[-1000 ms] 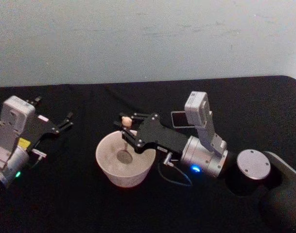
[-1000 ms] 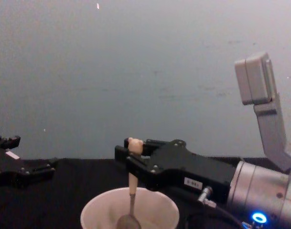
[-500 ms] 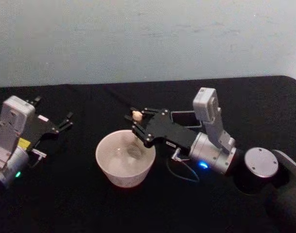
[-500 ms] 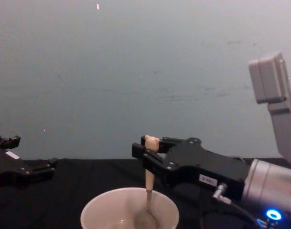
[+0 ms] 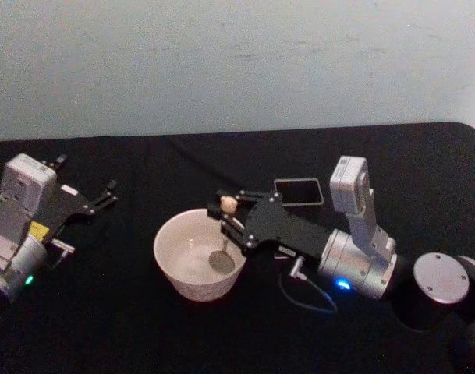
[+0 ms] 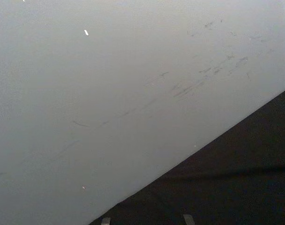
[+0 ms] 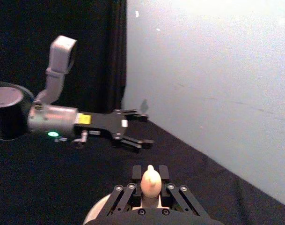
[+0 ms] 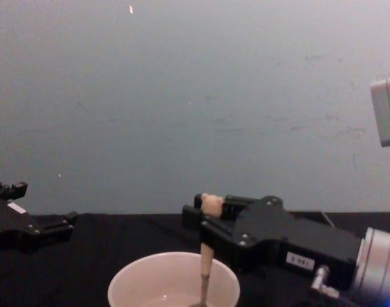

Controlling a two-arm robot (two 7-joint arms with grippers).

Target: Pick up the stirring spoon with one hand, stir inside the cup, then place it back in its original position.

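Note:
My right gripper [image 5: 228,213] is shut on the beige handle of the stirring spoon [image 5: 229,203], just below its tiny bear head. The spoon hangs nearly upright, its metal bowl down inside the right part of the cream-white cup [image 5: 192,287]. In the chest view the spoon [image 8: 206,261] dips behind the cup's rim [image 8: 127,278] with the right gripper [image 8: 204,220] above it. The right wrist view shows the bear head [image 7: 150,180] between the fingers. The dark grey square holder [image 5: 298,191] stands behind the right arm. My left gripper [image 5: 87,173] rests open at the far left.
A black cloth covers the table [image 5: 143,335], with a pale wall behind it. The right arm's body [image 5: 362,265] stretches across the right half of the table. In the right wrist view the left gripper [image 7: 149,127] is farther off with spread fingers.
The right gripper has carried the spoon from the cup's middle towards its right side, and the arm has drawn back to the right. The left arm has not moved.

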